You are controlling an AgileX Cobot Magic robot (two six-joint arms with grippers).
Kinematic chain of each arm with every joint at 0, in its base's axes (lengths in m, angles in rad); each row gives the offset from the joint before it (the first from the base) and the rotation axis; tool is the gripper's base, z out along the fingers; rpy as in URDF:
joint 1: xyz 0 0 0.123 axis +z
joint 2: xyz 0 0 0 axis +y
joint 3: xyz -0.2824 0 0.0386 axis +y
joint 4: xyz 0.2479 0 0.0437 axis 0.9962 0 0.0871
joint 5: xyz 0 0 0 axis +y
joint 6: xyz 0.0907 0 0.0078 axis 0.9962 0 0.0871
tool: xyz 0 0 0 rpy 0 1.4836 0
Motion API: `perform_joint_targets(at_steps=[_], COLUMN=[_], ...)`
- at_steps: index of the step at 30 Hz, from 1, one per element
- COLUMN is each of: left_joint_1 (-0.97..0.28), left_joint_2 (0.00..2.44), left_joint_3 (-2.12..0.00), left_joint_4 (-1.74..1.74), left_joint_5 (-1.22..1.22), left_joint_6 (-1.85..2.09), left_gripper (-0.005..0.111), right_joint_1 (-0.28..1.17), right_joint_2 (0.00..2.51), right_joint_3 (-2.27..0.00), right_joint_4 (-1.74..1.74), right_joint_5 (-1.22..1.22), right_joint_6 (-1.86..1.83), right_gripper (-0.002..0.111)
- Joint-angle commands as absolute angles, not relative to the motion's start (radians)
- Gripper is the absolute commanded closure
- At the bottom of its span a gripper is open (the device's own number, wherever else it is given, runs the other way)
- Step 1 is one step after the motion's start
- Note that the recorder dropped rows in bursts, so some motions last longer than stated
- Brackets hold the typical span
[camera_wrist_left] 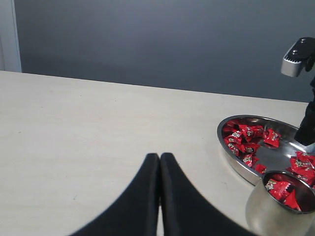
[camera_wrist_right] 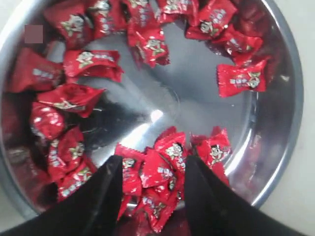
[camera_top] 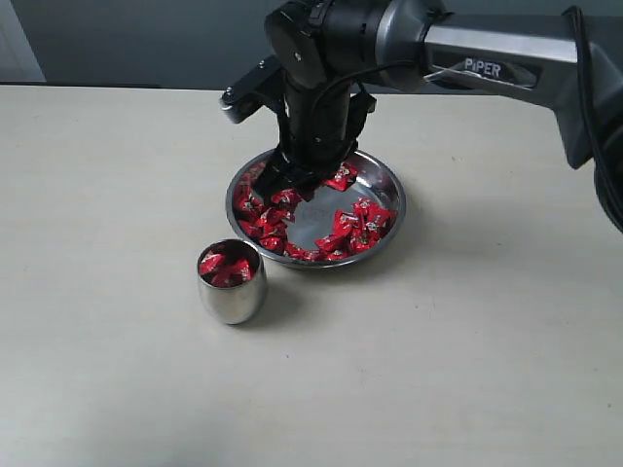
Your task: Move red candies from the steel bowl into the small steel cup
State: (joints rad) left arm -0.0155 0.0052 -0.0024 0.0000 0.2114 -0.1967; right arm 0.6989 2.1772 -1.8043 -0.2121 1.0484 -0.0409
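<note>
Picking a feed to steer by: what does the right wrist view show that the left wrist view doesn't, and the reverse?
Only the right wrist view: the right gripper open, its fingers well above a clump of red candies in the steel bowl. Only the left wrist view: the left gripper shut over the table, and the small steel cup with candies inside, beside the bowl. Both: the bowl and its candies.

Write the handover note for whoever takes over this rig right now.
Left gripper: shut, empty, over the table, away from the job.
Right gripper: open, over the steel bowl, jaws above a cluster of red candies.
Small steel cup stands beside the bowl, a few candies inside: that much is done.
Left: many candies in the bowl; lower, close, lift, drop in cup, repeat.
</note>
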Motion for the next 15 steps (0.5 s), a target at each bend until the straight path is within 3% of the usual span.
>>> perform_joint_targets(at_steps=[1, 15], left_joint_1=[-0.022, -0.022], left_joint_2=[0.000, 0.000], left_joint_3=[0.000, 0.000], left_joint_4=[0.000, 0.000], left_joint_5=[0.206, 0.206], left_joint_6=[-0.200, -0.200], left_gripper=[0.106, 0.106], right_joint_1=[0.661, 0.628], right_joint_2=[2.230, 2.321], right_joint_3=[-1.800, -1.800], right_joint_4=[-0.238, -0.259], right_joint_5=[1.042, 1.039], right_joint_6=[-0.026, -0.026], right_gripper=[0.068, 0.068])
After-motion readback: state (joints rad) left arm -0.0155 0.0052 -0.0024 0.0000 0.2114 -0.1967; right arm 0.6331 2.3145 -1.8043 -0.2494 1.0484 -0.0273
